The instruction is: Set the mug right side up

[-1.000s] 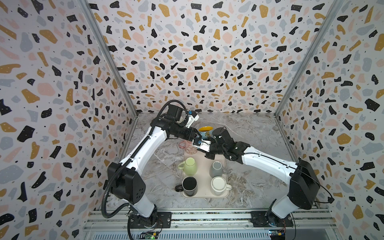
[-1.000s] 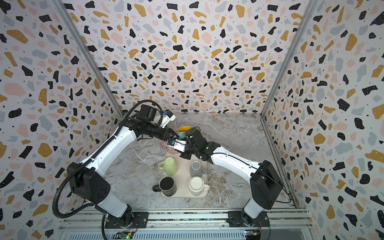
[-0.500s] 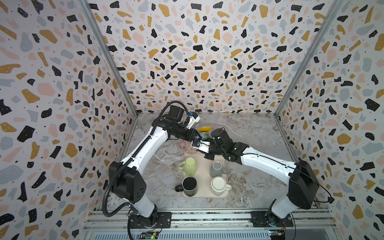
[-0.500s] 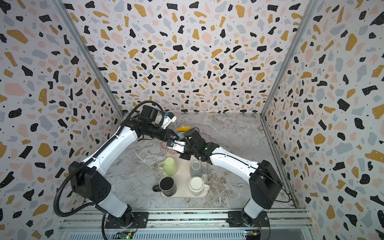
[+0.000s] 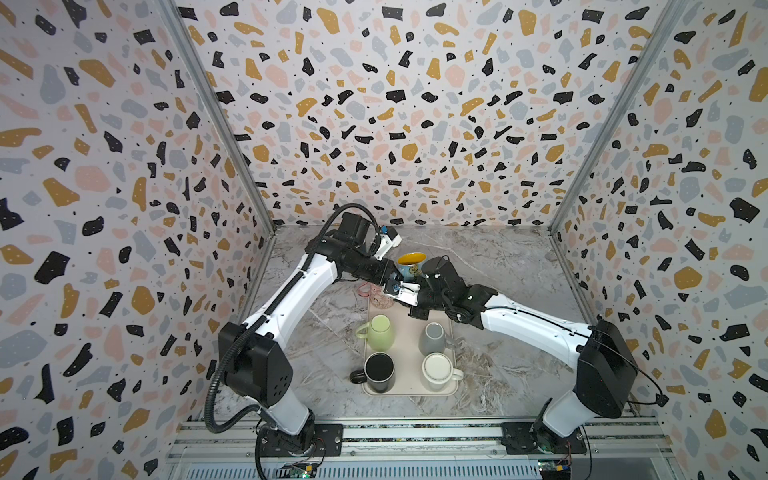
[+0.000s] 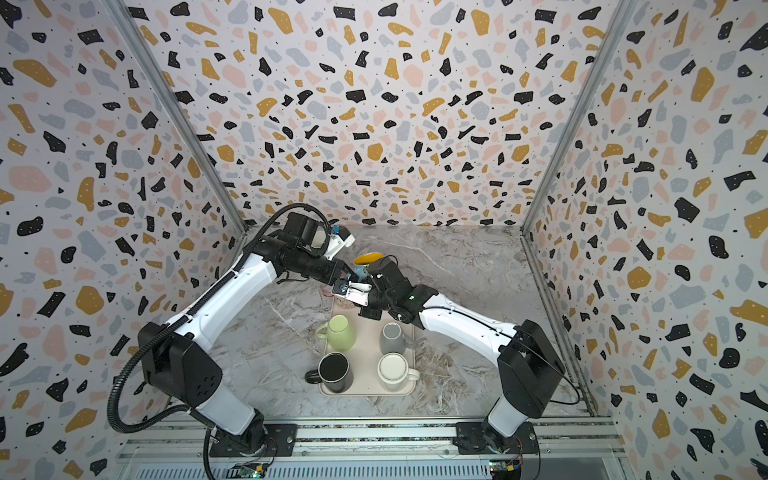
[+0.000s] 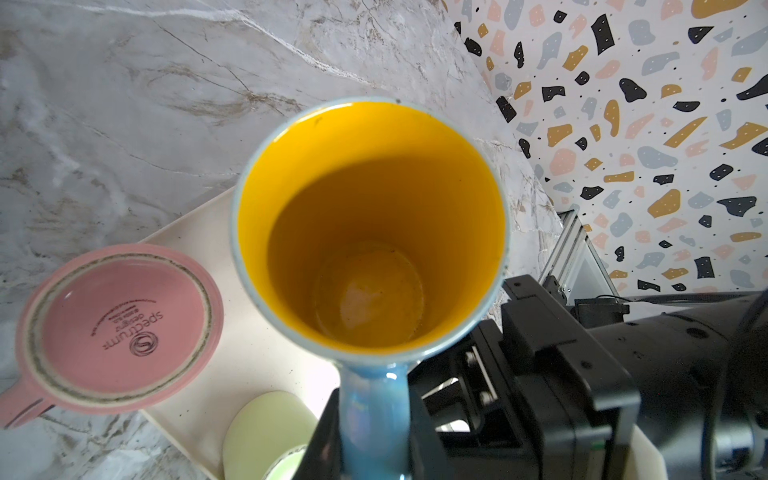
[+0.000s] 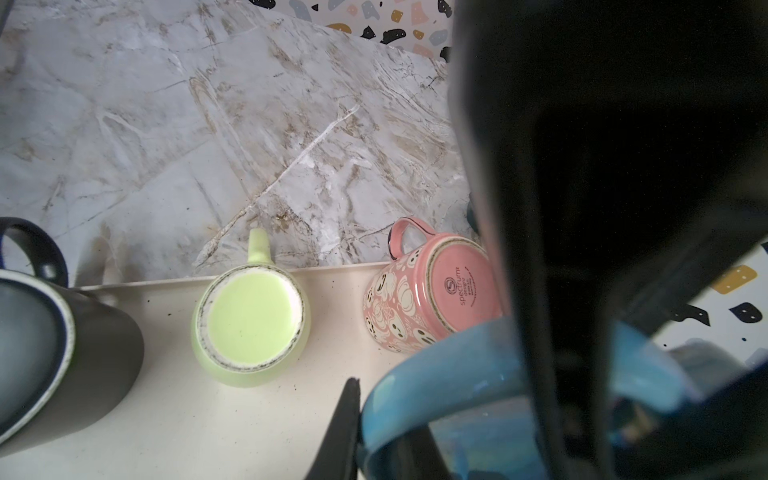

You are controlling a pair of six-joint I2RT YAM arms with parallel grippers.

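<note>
There's the mug (image 5: 410,262), in the air over the tray's (image 5: 409,332) far end, mouth up, axis near upright. Your left gripper (image 7: 370,444) presses both sides of the handle (image 7: 370,399), which points straight at it. The right gripper (image 5: 419,277) is clamped on the mug too.

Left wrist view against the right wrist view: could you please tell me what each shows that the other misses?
Only left wrist: the yellow inside of the blue mug, mouth toward the camera. Only right wrist: the black mug and the patterned side of the pink mug. Both: the blue mug, the pink mug's base, the green mug and the tray.
</note>
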